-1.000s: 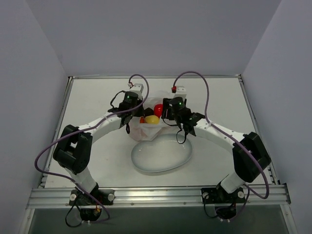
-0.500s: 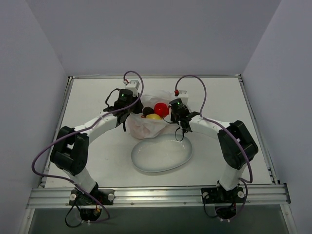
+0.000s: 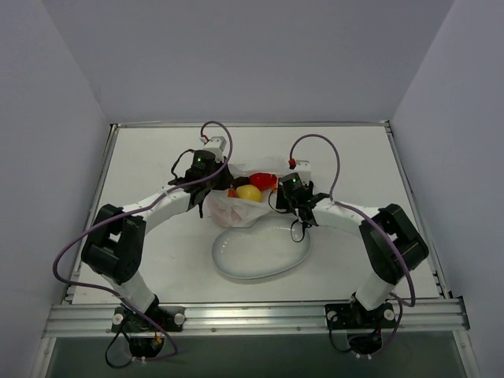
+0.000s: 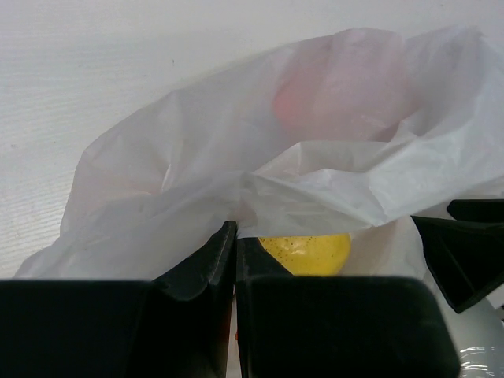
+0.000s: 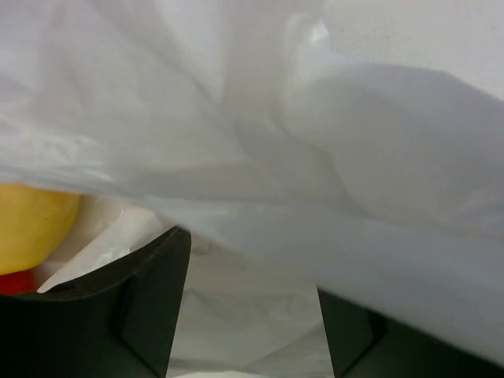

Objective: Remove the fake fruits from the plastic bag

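Observation:
The plastic bag (image 3: pixel 236 211) lies crumpled just behind the plate, its mouth upward. Inside it show fake fruits: a yellow one (image 3: pixel 249 193), a red one (image 3: pixel 262 181), an orange one (image 3: pixel 231 192) and a dark one (image 3: pixel 239 182). My left gripper (image 3: pixel 213 191) is shut on the bag's left edge; in the left wrist view its fingers (image 4: pixel 206 260) pinch the film, with the yellow fruit (image 4: pixel 307 250) right behind them. My right gripper (image 3: pixel 277 203) is at the bag's right side. It stands open (image 5: pixel 248 315), and bag film (image 5: pixel 315 157) drapes over and between its fingers.
A smooth white oval plate (image 3: pixel 268 256) sits in front of the bag, between the two arms. Purple cables loop above both wrists. Raised rims border the white table (image 3: pixel 157 157).
My right gripper has drawn nearer, toward the plate, along the bag's right side. The bag's mouth has shifted slightly with it. The left gripper still pinches the same edge.

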Motion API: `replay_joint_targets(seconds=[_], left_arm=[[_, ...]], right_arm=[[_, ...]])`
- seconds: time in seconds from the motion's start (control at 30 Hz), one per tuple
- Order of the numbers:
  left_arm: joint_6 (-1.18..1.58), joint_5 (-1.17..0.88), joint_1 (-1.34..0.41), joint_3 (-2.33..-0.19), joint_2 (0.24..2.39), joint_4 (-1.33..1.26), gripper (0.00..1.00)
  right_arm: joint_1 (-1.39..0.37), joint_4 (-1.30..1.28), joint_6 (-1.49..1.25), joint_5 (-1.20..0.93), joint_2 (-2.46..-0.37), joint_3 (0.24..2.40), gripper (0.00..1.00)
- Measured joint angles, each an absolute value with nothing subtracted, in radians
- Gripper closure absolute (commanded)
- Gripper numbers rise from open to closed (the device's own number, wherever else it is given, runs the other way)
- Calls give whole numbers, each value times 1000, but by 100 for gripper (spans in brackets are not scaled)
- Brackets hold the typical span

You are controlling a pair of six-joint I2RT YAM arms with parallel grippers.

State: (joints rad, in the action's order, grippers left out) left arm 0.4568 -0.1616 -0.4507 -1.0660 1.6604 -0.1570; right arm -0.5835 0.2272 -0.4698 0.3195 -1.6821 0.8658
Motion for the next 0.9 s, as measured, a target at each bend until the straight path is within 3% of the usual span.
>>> replay_joint_targets(seconds=[0.03,0.2,0.3,0.33,0.47,0.53,0.63,0.83,0.9], left_arm=[[459,-164,-451,-1066,1660,-157,98],[473,-170,-459,-1052,1635,-180,98],[483,-172,-464,-1039,1612,-191,98],[485,-171,-467,-1036,1607,-194,98],[491,-152,-482,-1024,1590,-201,98],[491,-141,-493,-1012,1581,-201,98],[490,-124,-512,-1000,1573,-200,98],[484,-87,-534,-981,1559,-206,97],[483,-73,-535,-966,1552,-218,98]], right_arm=[[-583,218,-468,317,-1659,862,35],[-613,160,-444,314,-1485,861,32],[-651,135,-444,313,-1383,862,43],[-668,129,-445,313,-1357,864,53],[-723,121,-445,308,-1336,908,76],[-744,120,-443,308,-1372,946,81],[-765,132,-439,308,-1459,1005,74],[-767,162,-408,307,-1702,1114,41],[-765,177,-398,311,-1766,1123,36]])
